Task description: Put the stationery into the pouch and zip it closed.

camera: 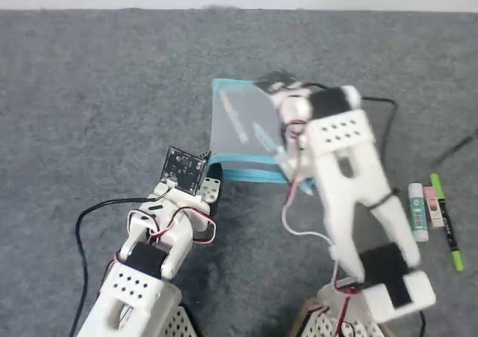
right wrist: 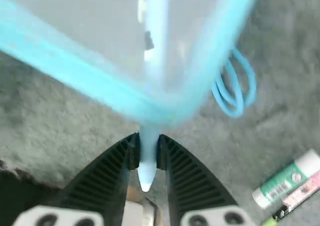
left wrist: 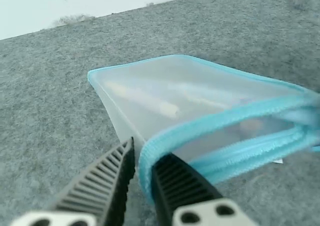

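Pouch (camera: 243,128) rim pinched by left gripper (left wrist: 147,153); right gripper (right wrist: 147,141) clamped on pale pen (right wrist: 146,173), half inside. Insertion step; next likely release, then fetch glue stick (camera: 417,211).

Translucent pouch (camera: 243,131) with blue zip trim lies on the grey surface (camera: 89,90), mouth open, a pale blue pen (right wrist: 148,151) partway in. Glue stick (camera: 417,212), pink eraser (camera: 432,206) and green marker (camera: 447,221) lie together, well apart.
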Controlling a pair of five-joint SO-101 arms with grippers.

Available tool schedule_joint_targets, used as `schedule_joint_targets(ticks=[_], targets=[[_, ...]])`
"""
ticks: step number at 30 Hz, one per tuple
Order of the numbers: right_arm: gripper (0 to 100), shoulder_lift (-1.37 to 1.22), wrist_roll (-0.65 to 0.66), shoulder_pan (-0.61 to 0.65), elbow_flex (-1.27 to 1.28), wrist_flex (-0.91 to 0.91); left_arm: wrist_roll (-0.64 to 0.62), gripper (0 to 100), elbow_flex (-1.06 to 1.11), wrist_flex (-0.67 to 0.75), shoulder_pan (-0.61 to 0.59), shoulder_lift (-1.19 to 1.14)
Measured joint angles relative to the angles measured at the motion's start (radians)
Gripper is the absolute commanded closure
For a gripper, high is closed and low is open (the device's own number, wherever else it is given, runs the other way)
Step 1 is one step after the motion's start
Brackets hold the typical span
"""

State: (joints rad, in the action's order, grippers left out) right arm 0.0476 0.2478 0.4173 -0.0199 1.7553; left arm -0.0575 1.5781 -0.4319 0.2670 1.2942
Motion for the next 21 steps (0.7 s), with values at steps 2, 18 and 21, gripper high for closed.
schedule_joint_targets(ticks=[2,18,21], targets=[[99.2,-0.023,-0.011,0.043,-0.034,0.0,0.0,99,0.0,0.0,0.0,0.0],[83.9,-0.049,-0.025,0.129,-0.198,0.002,0.032,99,-0.002,0.0,-0.005,0.0],[83.9,-0.049,-0.025,0.157,-0.198,0.002,0.038,99,-0.002,0.0,-0.005,0.0]])
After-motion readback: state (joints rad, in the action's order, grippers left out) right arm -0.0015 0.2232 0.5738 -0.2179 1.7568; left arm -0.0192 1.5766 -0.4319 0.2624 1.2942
